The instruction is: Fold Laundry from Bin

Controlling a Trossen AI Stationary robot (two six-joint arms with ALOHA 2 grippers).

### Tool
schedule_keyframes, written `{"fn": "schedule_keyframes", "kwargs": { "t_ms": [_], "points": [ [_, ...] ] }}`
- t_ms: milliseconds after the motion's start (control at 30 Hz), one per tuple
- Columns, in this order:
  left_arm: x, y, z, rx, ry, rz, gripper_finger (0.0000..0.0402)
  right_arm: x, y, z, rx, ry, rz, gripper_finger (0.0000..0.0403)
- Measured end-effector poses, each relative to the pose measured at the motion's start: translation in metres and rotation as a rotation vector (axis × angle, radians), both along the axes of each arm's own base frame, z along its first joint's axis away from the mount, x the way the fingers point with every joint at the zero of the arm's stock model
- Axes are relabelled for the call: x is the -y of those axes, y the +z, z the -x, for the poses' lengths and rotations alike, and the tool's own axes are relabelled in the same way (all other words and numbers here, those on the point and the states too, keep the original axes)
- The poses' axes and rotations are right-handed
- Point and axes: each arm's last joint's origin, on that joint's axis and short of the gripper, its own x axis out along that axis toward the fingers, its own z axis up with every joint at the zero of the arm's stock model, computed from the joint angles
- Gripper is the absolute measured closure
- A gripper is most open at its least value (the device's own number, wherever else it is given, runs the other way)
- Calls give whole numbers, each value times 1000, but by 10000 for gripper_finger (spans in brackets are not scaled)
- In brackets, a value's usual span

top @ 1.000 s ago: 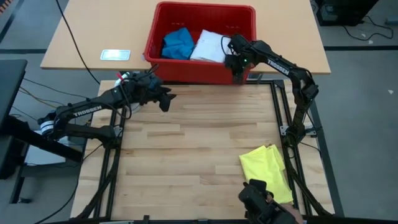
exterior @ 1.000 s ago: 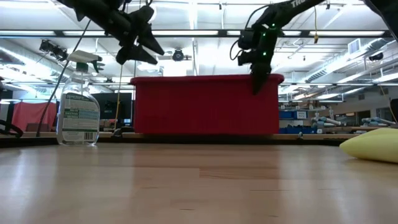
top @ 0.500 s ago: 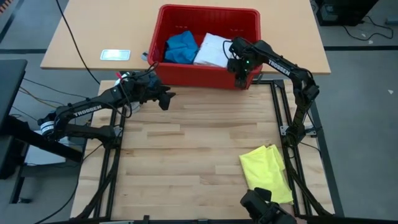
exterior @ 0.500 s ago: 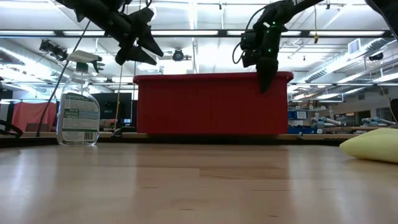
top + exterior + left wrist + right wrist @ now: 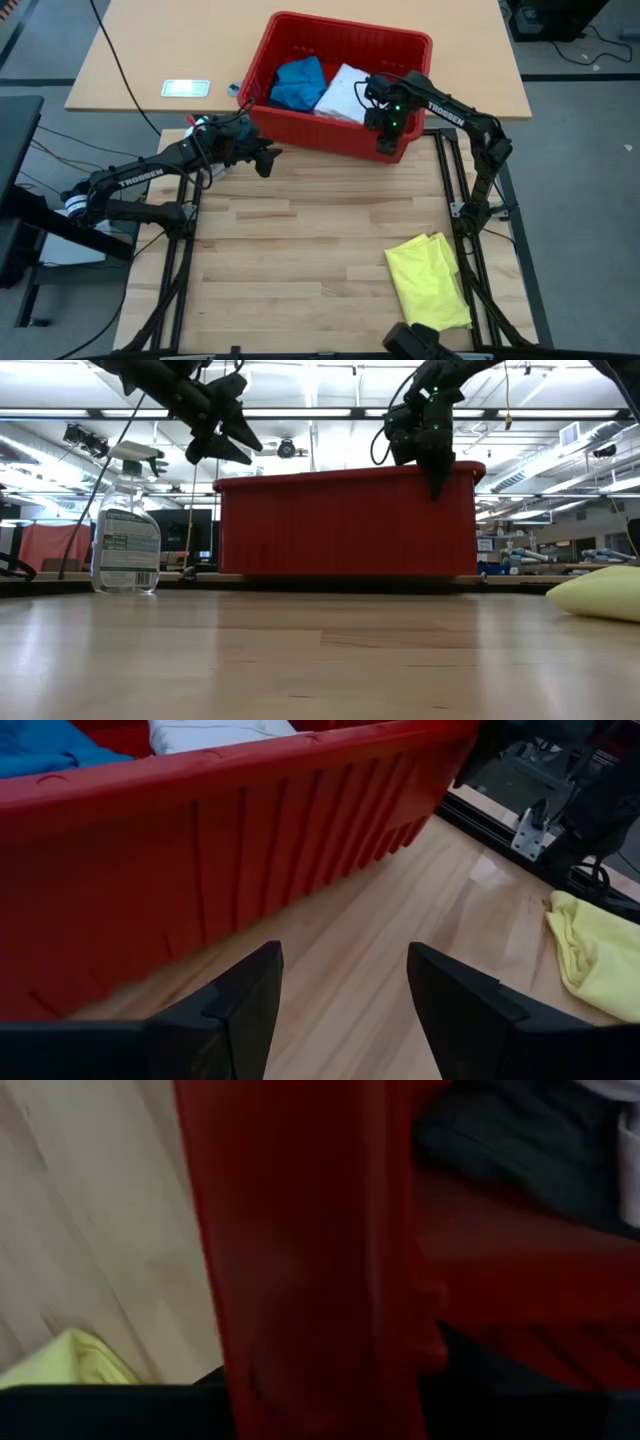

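Wood table [image 5: 300,250] | right gripper [image 5: 385,138] clamps bin [image 5: 300,120] rim

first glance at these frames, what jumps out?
The red bin, skewed at the far edge of the wooden table, with the right claw clamped on its near rim. Blue and white laundry lie inside; a yellow T-shirt lies on the table's near right. The left claw hangs open beside the bin.
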Motion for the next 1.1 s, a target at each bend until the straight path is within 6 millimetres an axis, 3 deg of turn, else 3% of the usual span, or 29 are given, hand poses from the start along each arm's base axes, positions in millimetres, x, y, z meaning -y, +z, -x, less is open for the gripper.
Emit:
{"fn": "schedule_keyframes", "kwargs": {
  "t_ms": [367,667,767,933,1100],
  "points": [
    [-11,-6,1,-10,-27,39,180,-15,32,14,101,-215,26,245],
    [7,-26,-29,-62,-189,124,180,-24,66,19,368,-355,29,245],
    [9,-34,-41,-77,-223,118,180,-20,74,18,448,-345,56,245],
    [0,-41,-53,-42,-209,101,180,-8,69,34,333,-335,164,245],
    [-22,-36,-55,72,-125,49,180,24,74,46,449,-415,254,245]
  ]
}}
